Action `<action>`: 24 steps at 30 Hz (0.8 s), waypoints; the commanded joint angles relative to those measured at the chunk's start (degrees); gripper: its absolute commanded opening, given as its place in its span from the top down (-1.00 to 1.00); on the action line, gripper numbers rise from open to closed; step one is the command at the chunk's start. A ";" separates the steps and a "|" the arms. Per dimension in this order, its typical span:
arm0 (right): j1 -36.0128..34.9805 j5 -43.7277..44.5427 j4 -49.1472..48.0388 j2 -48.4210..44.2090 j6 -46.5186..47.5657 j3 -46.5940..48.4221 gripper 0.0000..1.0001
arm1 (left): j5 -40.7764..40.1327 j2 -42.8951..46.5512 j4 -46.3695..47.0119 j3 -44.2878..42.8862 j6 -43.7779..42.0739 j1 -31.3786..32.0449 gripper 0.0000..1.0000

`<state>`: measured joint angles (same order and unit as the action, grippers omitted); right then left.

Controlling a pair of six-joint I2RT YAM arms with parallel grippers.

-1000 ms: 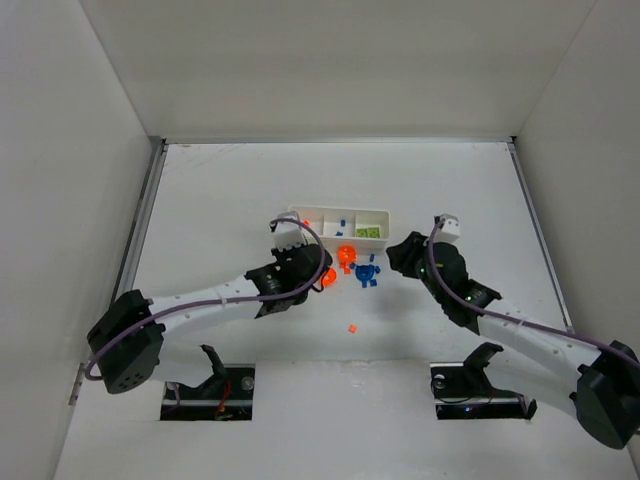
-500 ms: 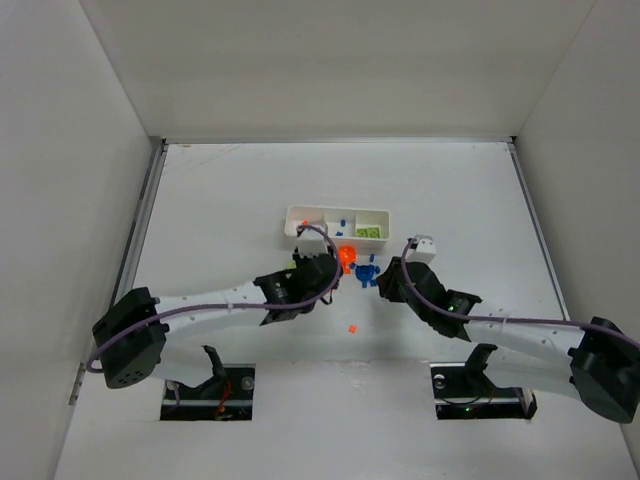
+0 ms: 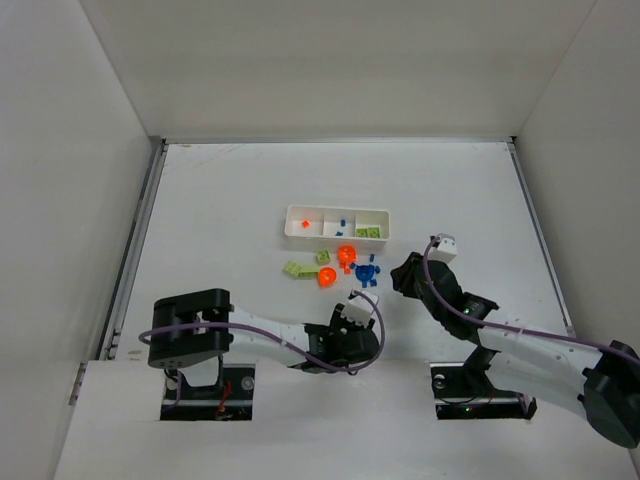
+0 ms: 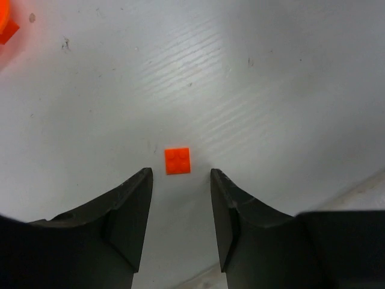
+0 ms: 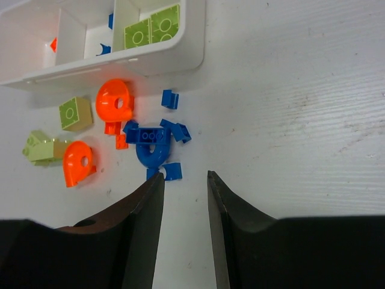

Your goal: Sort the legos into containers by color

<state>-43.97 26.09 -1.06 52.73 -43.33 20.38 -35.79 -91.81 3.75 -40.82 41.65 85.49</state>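
the left hand (image 4: 180, 183) hangs low over the white bench (image 4: 283, 72) near its front edge, fingers spread and holding nothing. the tiny bright orange square plastic plate (image 4: 178, 161) lies flat just ahead of the fingertips, in line with the gap and touching neither. that plate looks very light, stiff and smooth, and it sits so low that there is little side wall to catch. the best hold is probably across two opposite straight edges with the fingers down at the bench surface, since a skewed or high pinch could make it skid or flip away; it should not break under pressure. farther out, well apart from this plate, the other loose pieces lie in a cluster just in front of the long white plastic tray (image 3: 337, 211): light-green square bricks (image 5: 76, 113), two bright orange round discs (image 5: 114, 101), then the blue arch-shaped piece (image 5: 150, 150) with small blue bits (image 5: 170, 98) around it, some touching it. the discs' curved rims would likely slip between flat fingers, so a squeeze across the widest part seems needed. the tray's three compartments already hold an orange bit on the left, blue bits in the middle and green bricks on the right. the right hand (image 5: 184, 180) hovers just short of the blue pieces, likewise spread and empty.
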 commanded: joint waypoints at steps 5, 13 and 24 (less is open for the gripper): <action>-0.02 -0.07 -1.58 0.27 -0.17 0.01 0.18 | -5.17 -2.84 1.17 -3.13 -1.22 0.42 0.17; -0.02 -0.16 -1.58 -1.49 -0.17 -0.52 0.17 | -3.93 -4.96 0.91 -2.87 0.19 0.68 0.36; 0.15 -0.16 -1.58 -1.75 -0.17 -0.61 0.17 | -4.64 -2.41 -0.85 -1.98 0.63 0.77 0.59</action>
<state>-43.94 25.89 -1.06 51.96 -43.33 20.05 -40.32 -95.83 5.61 -43.16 41.32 85.82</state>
